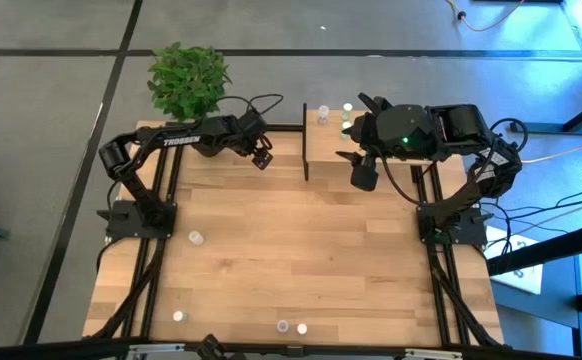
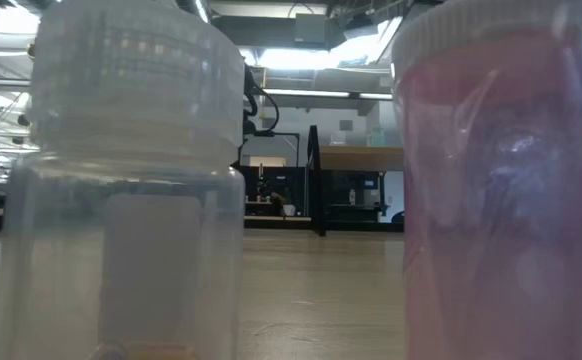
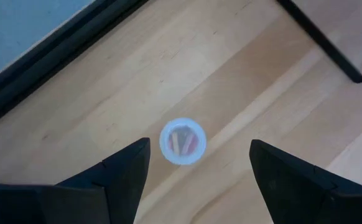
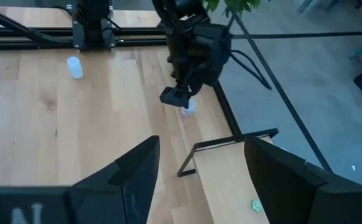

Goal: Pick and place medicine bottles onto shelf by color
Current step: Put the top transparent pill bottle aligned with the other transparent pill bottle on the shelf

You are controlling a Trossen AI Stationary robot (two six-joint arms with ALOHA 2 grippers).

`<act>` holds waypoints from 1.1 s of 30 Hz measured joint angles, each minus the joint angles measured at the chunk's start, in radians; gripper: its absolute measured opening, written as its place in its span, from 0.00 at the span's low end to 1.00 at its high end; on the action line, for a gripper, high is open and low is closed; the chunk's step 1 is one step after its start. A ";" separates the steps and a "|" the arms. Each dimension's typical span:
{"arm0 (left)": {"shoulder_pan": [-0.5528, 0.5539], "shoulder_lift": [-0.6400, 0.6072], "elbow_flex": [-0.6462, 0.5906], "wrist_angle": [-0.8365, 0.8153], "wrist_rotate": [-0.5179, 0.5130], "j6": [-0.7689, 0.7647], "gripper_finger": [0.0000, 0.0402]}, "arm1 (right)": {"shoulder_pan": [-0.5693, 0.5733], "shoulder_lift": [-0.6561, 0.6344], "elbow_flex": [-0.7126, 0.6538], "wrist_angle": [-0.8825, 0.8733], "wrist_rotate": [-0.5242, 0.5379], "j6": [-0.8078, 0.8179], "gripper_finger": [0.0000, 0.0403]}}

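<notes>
Hovering left gripper (image 3: 196, 165) open over bottle (image 3: 182, 141) | high view hides bottle | right gripper (image 4: 199, 171) open

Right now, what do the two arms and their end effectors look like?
Both arms are black, jointed links with black cables looping off them. The left arm carries white TROSSEN lettering; the right arm has a bulky housing with a green light. The left end effector and right end effector each have two dark, wedge-shaped fingers.

"TROSSEN" stands in white capitals along the left arm (image 1: 176, 140), read from the high view. The bottles' labels cannot be read.
</notes>
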 joint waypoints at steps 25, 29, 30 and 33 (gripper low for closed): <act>0.000 0.066 -0.017 0.060 -0.081 0.021 0.67 | -0.068 0.000 0.000 -0.004 -0.003 0.045 0.59; 0.002 0.066 -0.017 0.060 -0.072 0.024 0.67 | -0.068 0.000 0.000 -0.004 -0.003 0.050 0.59; 0.002 0.066 -0.017 0.059 -0.072 0.024 0.67 | -0.068 0.000 0.000 -0.004 -0.003 0.050 0.59; 0.001 0.075 -0.017 0.060 -0.069 0.024 0.67 | -0.068 0.000 0.000 -0.004 -0.003 0.050 0.59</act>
